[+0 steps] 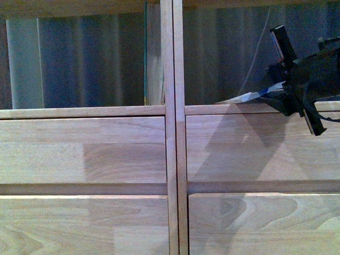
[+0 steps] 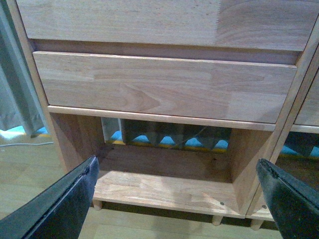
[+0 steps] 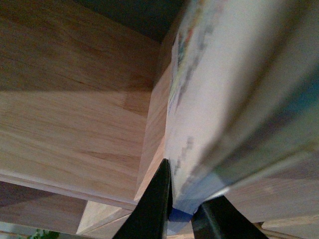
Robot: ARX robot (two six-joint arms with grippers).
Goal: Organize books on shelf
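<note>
A: Front view first. Where is the book?

B: It is pinched at one end by the right end effector [image 1: 284,91]. The book [image 1: 248,97] is thin and pale. Its long axis runs from the grip toward the middle upright of the shelf [image 1: 172,138], nearly level and dipping a little at the far end. The free corner sits at the front ledge of the upper right compartment [image 1: 228,53], just above a drawer front [image 1: 255,154]. I cannot tell whether it touches the ledge.

A: And the opening?

B: It is directly behind the book, dark and open. My judgement is that the move goes away from the robot and into that compartment.

A: Left wrist view?

B: The left end effector [image 2: 177,164] is spread wide and holds nothing. It faces a bottom compartment [image 2: 164,186] of the shelf, and no book shows there.

A: Right wrist view?

B: Two dark fingers [image 3: 154,199] are clamped tight on the book's edge, with a blue strip at the pinch. The pale cover stretches away from the grip, close alongside a wooden panel [image 3: 70,109], with faint coloured print near its far edge.

A: Which arm is nearer?

B: The right. It carries the book at the compartment's mouth, while the left points at the lower part of the shelf.
</note>
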